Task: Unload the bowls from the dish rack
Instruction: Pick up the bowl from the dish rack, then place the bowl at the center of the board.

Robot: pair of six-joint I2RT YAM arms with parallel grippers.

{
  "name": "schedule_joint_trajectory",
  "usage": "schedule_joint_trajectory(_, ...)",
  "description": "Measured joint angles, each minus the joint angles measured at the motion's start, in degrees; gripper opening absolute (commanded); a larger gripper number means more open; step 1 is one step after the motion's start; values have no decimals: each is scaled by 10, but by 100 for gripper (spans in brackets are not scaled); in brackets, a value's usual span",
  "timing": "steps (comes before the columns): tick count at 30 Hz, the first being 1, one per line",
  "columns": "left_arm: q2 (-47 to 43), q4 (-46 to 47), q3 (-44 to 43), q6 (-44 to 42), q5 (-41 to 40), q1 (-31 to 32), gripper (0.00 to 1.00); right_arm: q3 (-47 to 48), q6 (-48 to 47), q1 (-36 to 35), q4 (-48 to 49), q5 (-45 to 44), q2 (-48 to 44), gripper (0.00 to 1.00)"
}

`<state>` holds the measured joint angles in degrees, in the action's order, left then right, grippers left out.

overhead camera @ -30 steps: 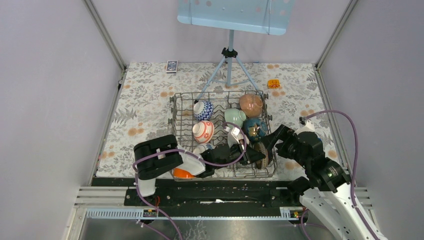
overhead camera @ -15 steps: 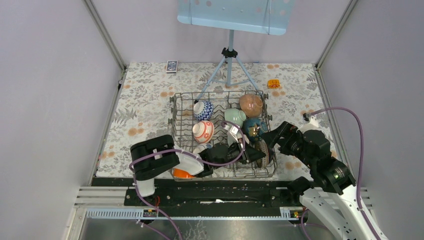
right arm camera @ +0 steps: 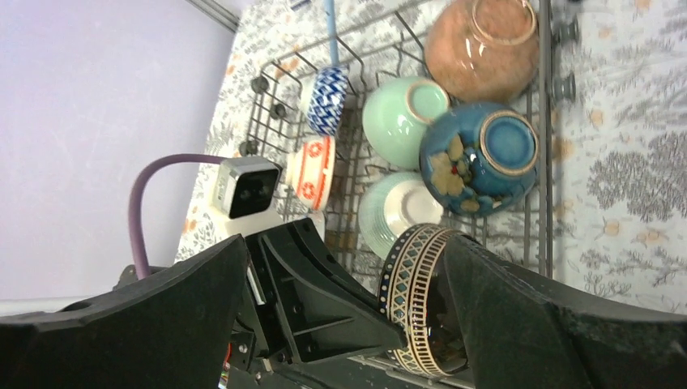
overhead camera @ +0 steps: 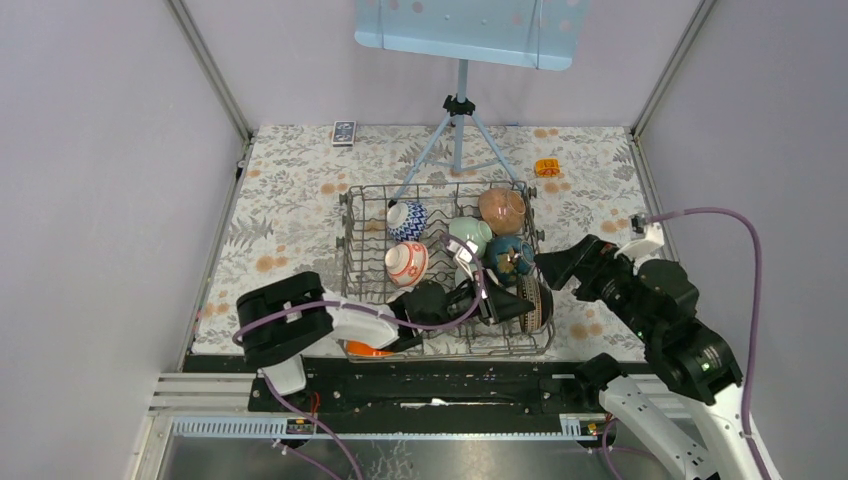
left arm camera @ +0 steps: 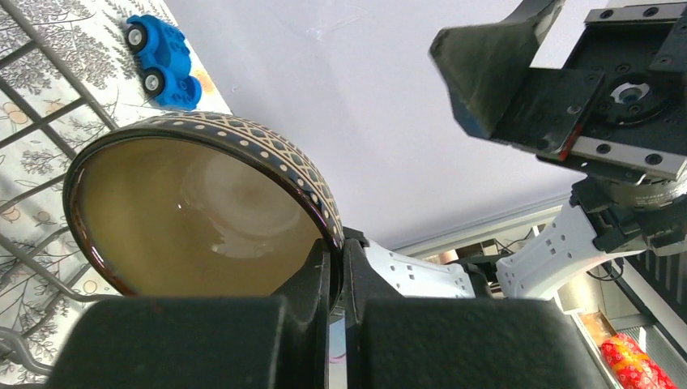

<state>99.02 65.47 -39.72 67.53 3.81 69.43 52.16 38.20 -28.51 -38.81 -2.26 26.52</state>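
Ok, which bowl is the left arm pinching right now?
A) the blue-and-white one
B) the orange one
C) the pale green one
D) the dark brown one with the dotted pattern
D: the left end effector is shut on the rim of the brown bowl, whose tan inside shows large in the left wrist view.

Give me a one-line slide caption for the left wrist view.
Left gripper clamped on the rim of a brown bowl with a tan inside, held on edge.
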Motion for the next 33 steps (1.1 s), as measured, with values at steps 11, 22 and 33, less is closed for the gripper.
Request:
schedule_joint_trajectory(11,-158,-183,-9,-85,-10,0,0,106,-43,0,-5,-21,34,100)
schedule_joint_trajectory(22,-371,-568,-136,-294,-102,-1,0,123,-35,0,24,-11,53,100)
schedule_joint_trajectory(33,-368,-949,-391,-519,-119,18,0,257,-59,0,-11,58,221,100)
